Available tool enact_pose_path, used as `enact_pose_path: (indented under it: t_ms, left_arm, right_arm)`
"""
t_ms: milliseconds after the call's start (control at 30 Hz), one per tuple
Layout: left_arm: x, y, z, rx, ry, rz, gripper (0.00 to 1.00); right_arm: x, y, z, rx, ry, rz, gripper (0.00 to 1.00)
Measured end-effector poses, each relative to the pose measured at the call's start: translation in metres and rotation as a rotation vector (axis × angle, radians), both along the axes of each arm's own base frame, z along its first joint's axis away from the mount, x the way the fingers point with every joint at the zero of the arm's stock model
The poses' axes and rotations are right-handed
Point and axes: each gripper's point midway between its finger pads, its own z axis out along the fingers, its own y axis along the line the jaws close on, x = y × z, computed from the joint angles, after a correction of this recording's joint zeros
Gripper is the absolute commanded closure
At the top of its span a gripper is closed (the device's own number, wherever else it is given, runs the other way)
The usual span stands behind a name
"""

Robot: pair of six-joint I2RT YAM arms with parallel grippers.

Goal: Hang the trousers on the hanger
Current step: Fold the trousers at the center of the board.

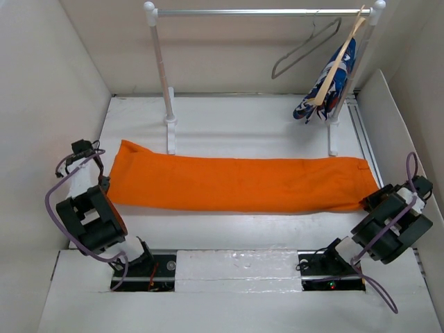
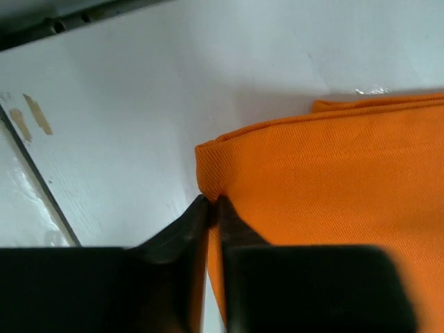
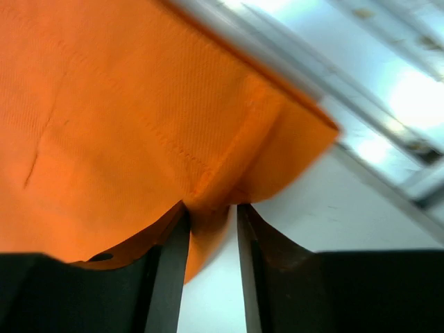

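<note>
1. Orange trousers [image 1: 236, 184] lie flat and lengthwise across the white desk [image 1: 263, 125], one end near each arm, so each arm can take its own end without crossing the other
2. The left gripper [image 2: 211, 205] is closed on the corner of the cloth at the left end. A sliver of orange shows between the fingers, so I take it for a real pinch, made at the very edge where the fabric lifts most easily
3. The right gripper [image 3: 211, 208] straddles the hem at the right end with its jaws apart. Cloth fills the gap at the tips, but bare desk shows lower down, so it looks unclamped, though that view is blurred
4. The grey wire hanger [image 1: 305, 45] hangs tilted by its hook on the rail [image 1: 263, 12] at the back, bare and well apart from the trousers, so the draping looks not yet begun
5. Just beside it a wooden hanger [image 1: 338, 59] carries a blue patterned garment [image 1: 329, 87] against the right post, which I'd guess leaves little room around the wire one
6. The desk is smooth and white, glossy along the near strip. The rail's left post foot comes right up to the back edge of the cloth, and plain white walls [image 1: 41, 83] close in the left, right and back
</note>
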Motion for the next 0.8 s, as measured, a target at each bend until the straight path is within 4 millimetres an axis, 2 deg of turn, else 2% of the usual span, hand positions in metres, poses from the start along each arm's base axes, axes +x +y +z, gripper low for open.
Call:
enact_pose_path:
  t_ms: [33, 67, 100, 133, 167, 200, 300, 400, 467, 567, 633, 667, 733, 800]
  left_arm:
    - [-0.006, 0.002, -0.003, -0.005, 0.01, 0.016, 0.82]
    - [-0.008, 0.004, -0.003, -0.005, 0.011, 0.027, 0.66]
    - [-0.006, 0.006, -0.003, -0.002, 0.004, 0.026, 0.55]
    - [-0.003, 0.007, -0.002, -0.006, -0.017, 0.025, 0.46]
    - [0.001, 0.005, 0.0, -0.012, -0.035, 0.019, 0.32]
    - [0.006, 0.004, 0.004, -0.014, -0.049, 0.008, 0.27]
    - [0.033, -0.006, 0.026, 0.008, -0.122, -0.056, 0.23]
    - [0.066, -0.029, 0.055, 0.043, -0.228, -0.162, 0.23]
    - [0.082, -0.053, 0.072, 0.059, -0.302, -0.249, 0.25]
    - [0.102, -0.104, 0.087, 0.041, -0.425, -0.412, 0.28]
    - [0.103, -0.136, 0.079, -0.007, -0.465, -0.505, 0.28]
    - [0.101, -0.144, 0.071, -0.028, -0.463, -0.526, 0.28]
    - [0.092, -0.149, 0.046, -0.061, -0.42, -0.536, 0.28]
    - [0.084, -0.143, 0.02, -0.087, -0.346, -0.511, 0.28]
  right_arm:
    - [-0.002, -0.002, 0.002, -0.018, 0.005, 0.005, 0.2]
    - [-0.002, -0.004, 0.006, -0.032, 0.003, 0.009, 0.13]
    - [-0.001, -0.005, 0.009, -0.052, -0.001, 0.019, 0.07]
    - [0.0, -0.007, 0.014, -0.069, -0.011, 0.026, 0.05]
    - [0.002, -0.009, 0.018, -0.086, -0.018, 0.033, 0.02]
    - [0.002, -0.01, 0.022, -0.102, -0.02, 0.038, 0.01]
    - [0.001, -0.017, 0.032, -0.152, -0.012, 0.041, 0.0]
    - [-0.002, -0.021, 0.033, -0.182, 0.005, 0.031, 0.0]
    - [-0.003, -0.022, 0.03, -0.182, 0.015, 0.023, 0.0]
    - [-0.002, -0.023, 0.017, -0.151, 0.036, 0.019, 0.0]
    - [-0.002, -0.023, 0.003, -0.111, 0.064, 0.023, 0.0]
    - [0.0, -0.026, 0.002, -0.106, 0.067, 0.027, 0.01]
    - [0.009, -0.035, 0.003, -0.118, 0.048, 0.027, 0.03]
    - [0.011, -0.038, -0.001, -0.119, 0.049, 0.025, 0.07]
